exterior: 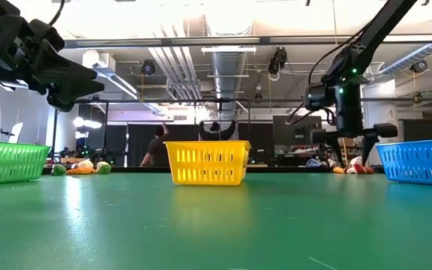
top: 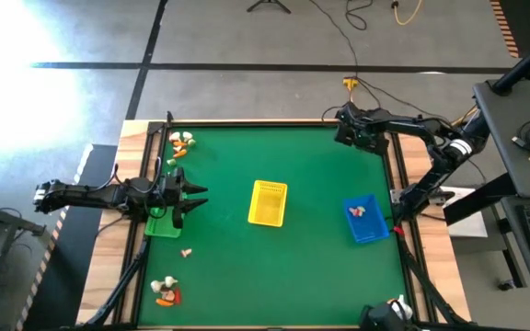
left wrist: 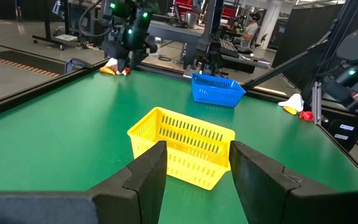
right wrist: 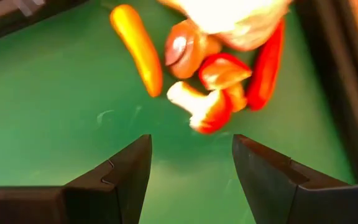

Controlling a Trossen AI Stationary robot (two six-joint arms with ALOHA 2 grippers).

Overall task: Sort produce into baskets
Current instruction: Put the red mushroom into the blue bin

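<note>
No brand, label or writing can be read on anything here.

Starting at the left of the high view, the left gripper [top: 194, 197] sits at the table's left edge, mid-height in the frame, over the green basket [top: 163, 223], a small perforated tray. Its two dark fingers [left wrist: 146, 176] are parted with nothing between them (its wrist view looks straight through the gap at the yellow basket). Above it, in the table's upper-left corner, lies a cluster of produce [top: 181, 143] in orange, white and green; a single pale piece [top: 187, 251] lies just below the green basket, and another heap [top: 165, 291] of white and orange sits at the lower left.

At the centre of the green table [top: 293, 257] stands the yellow basket [top: 267, 202], a rectangular tray with slotted sides, well apart from the others. Right of it, near the table's right edge, is the blue basket [top: 364, 221], with a few red-and-white pieces [top: 357, 211] inside.

At the upper right, the right gripper [top: 347, 129] hangs at the table's far corner. Its fingers [right wrist: 128, 168] are spread and empty, just short of a pile of produce [right wrist: 211, 71]: an orange carrot-like piece, red pieces and a red-and-white mushroom shape, touching one another on the mat.
</note>
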